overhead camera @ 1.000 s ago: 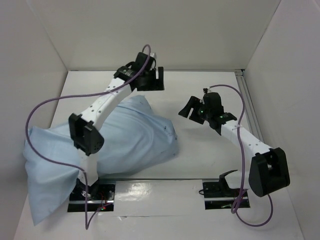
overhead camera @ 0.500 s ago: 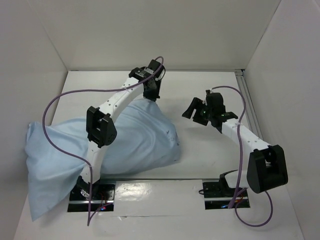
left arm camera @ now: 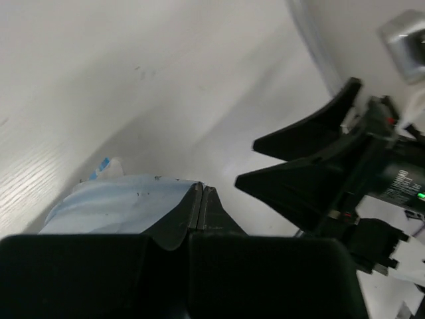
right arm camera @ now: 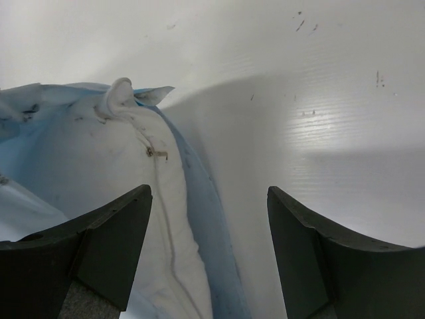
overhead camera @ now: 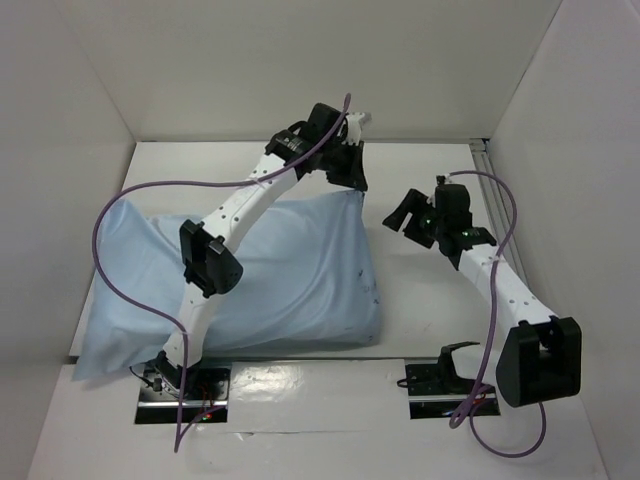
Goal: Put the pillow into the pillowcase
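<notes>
From the right wrist, the pillow (right arm camera: 113, 159) and the pillowcase (right arm camera: 209, 226) around it run out past the left and bottom edges, and a finger of the right gripper (right arm camera: 209, 191) covers part of the pillow. From above, the pillow is out of sight inside the pillowcase, and the left arm (overhead camera: 235, 210) covers a strip of the pillowcase up to its far right corner. From the left wrist, the left gripper (left arm camera: 201, 203) blacks out everything below the pillowcase's corner, its pressed-together fingers hide the edge they pinch, and the right gripper, right of the pillowcase, is blurred and cut off

L hand (overhead camera: 353, 180) shut on pillowcase (overhead camera: 300, 270) corner, dragged it right.
</notes>
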`<action>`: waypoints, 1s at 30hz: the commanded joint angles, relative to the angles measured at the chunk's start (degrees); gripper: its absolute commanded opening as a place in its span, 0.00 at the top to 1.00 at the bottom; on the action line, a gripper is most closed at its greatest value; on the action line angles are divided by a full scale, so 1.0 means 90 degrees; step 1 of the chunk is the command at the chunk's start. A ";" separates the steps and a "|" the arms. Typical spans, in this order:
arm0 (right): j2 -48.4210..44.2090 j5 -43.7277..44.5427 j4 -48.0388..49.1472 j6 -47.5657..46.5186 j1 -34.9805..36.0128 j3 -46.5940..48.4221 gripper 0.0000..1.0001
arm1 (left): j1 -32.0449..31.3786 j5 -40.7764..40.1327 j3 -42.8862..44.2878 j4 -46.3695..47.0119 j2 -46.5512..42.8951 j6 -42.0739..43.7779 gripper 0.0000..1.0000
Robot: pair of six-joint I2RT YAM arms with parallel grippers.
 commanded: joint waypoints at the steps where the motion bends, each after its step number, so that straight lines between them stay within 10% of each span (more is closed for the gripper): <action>1: -0.0146 0.0007 -0.0201 -0.0115 -0.0131 -0.0044 0.22 | 0.0033 0.1516 0.0316 0.1554 0.0059 -0.0626 1.00; 9: -0.0137 -0.1299 0.0451 -0.0193 -0.0189 -0.0287 0.22 | 0.0219 0.2601 0.0725 0.3197 0.0342 -0.1964 1.00; 13: 0.0204 -0.3386 0.2264 0.0332 -0.0005 -0.1134 0.57 | 0.0278 0.2797 0.0521 0.3431 0.0168 -0.2024 1.00; 18: 0.1608 -0.4571 0.5262 0.1796 0.0815 -0.1352 0.76 | 0.0073 0.3207 0.0520 0.3704 -0.0115 -0.2190 1.00; 30: 0.3575 -0.4359 0.9055 0.4503 0.1140 -0.0638 0.91 | -0.0201 0.3852 0.0521 0.4575 -0.0107 -0.2942 1.00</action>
